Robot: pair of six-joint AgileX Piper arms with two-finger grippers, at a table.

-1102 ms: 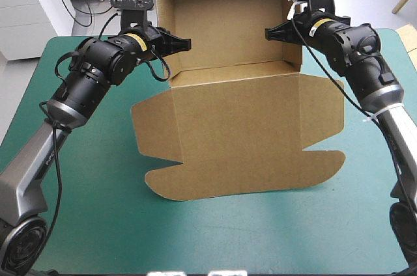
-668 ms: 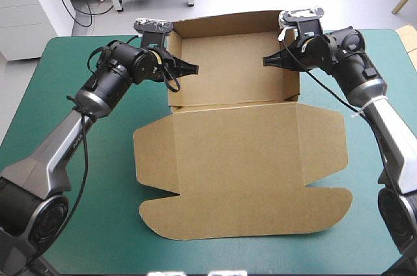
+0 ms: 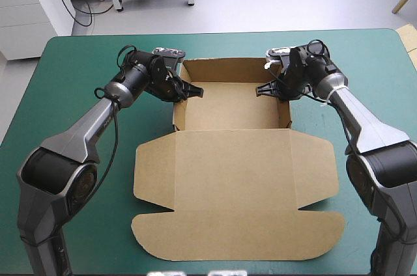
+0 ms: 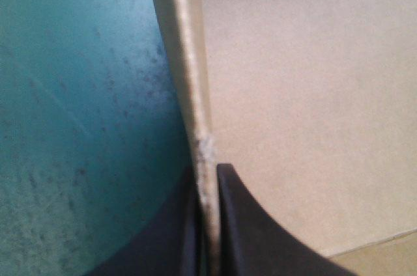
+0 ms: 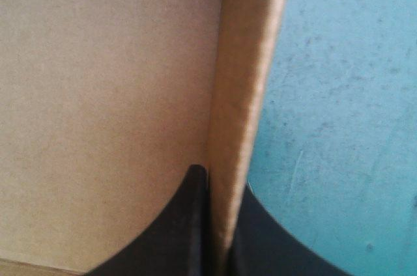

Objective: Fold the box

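The brown box [image 3: 234, 165] lies mid-table on the teal-green cover [image 3: 71, 159] as an open tray, its lid flat toward the near edge. The left gripper [image 3: 194, 92] pinches the tray's left wall, and the right gripper [image 3: 263, 88] pinches the right wall. The walls seem to stand upright.

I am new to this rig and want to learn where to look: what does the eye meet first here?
A big brown box lies mid-table on the teal-green cover: an open tray at the far side, its lid flat toward the near edge. The left gripper is shut on the tray's left wall, the right gripper on its right wall.
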